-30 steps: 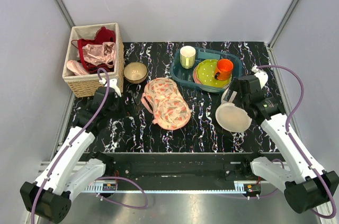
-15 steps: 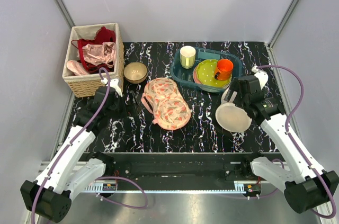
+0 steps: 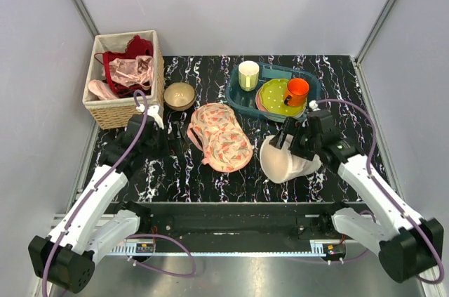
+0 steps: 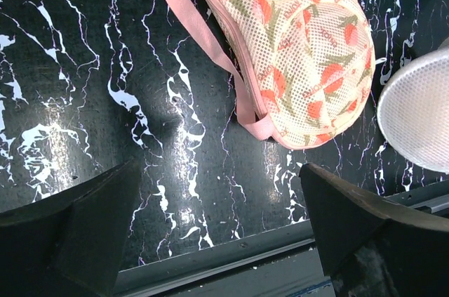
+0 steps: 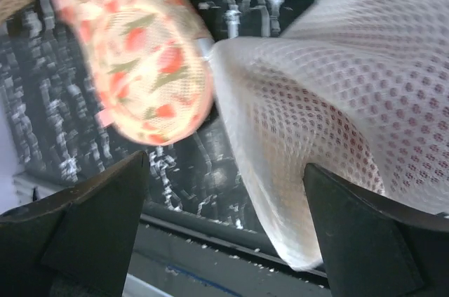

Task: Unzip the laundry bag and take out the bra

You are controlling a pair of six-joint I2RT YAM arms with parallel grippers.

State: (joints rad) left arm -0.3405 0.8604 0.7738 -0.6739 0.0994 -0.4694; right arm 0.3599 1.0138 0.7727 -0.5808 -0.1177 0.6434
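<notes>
The white mesh laundry bag (image 3: 283,161) stands tipped at the front right of the table, right of a flat peach floral mesh cloth (image 3: 219,135). My right gripper (image 3: 297,140) is right behind and above the bag. In the right wrist view my right gripper (image 5: 224,163) is open wide, and the bag (image 5: 337,100) hangs between the jaws, against the right finger. No bra shows in the bag. My left gripper (image 3: 165,144) is open and empty over bare table left of the floral cloth (image 4: 295,51). The bag's edge shows in the left wrist view (image 4: 417,118).
A wicker basket (image 3: 126,111) with red and pink garments stands at the back left, with a small bowl (image 3: 179,95) beside it. A teal tray (image 3: 238,97) at the back holds a cream cup (image 3: 248,74), a green spotted plate (image 3: 273,97) and an orange mug (image 3: 297,90).
My right gripper has moved left and forward, and the white bag has gone left with it and tipped. The left arm has barely moved.
</notes>
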